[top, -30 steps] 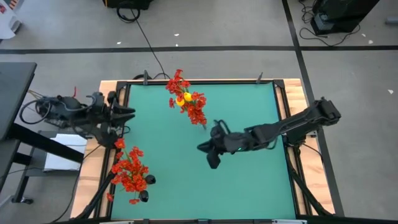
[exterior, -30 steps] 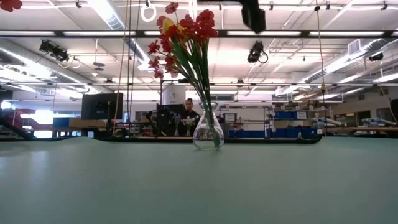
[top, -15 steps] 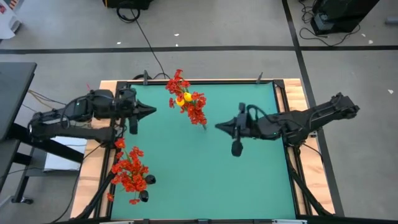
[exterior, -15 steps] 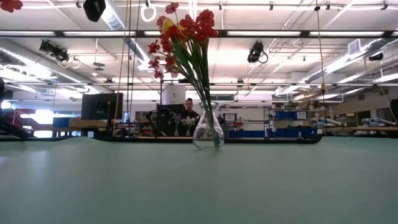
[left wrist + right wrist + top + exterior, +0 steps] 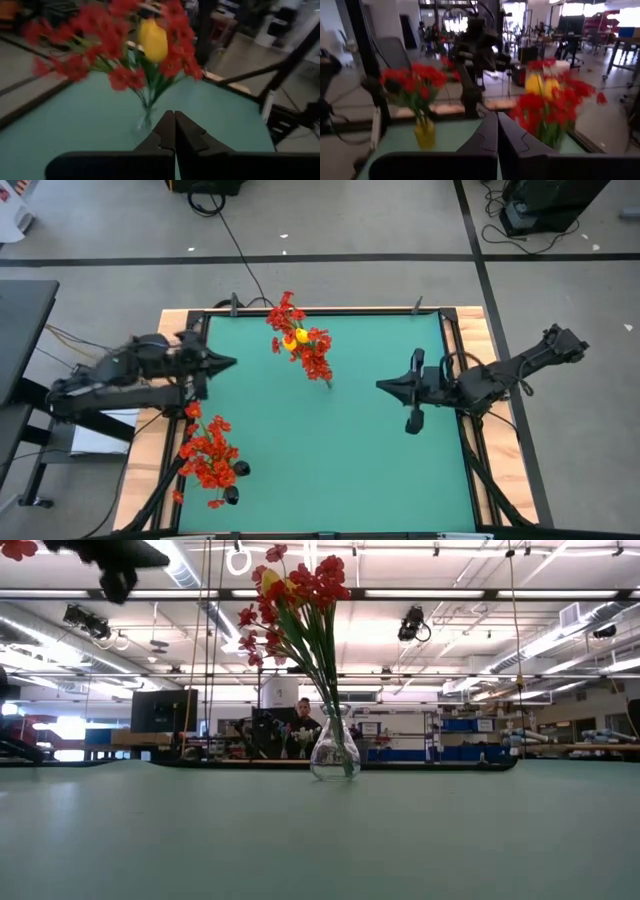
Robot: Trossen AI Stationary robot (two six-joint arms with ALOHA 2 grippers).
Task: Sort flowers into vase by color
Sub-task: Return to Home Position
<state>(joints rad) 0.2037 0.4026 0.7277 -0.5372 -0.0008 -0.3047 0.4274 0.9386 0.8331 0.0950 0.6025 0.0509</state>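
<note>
While your left gripper (image 5: 232,362) and right gripper (image 5: 380,385) sit clenched empty, a wide swing could topple the flowers (image 5: 300,340) at twelve o'clock.

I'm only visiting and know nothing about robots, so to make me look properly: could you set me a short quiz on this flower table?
1. True or false: the clear glass vase holds nothing but red blossoms.
2. Pick one: the small yellow vase of red sprigs stands A) in the middle of the mat, B) at the edge of the green table on the left arm's side, C) beside the right arm.
3. Fill in: both arms' jaws are ____ and hold nothing.

Key: 1 false, a yellow tulip sits among them; 2 B; 3 shut.
</note>
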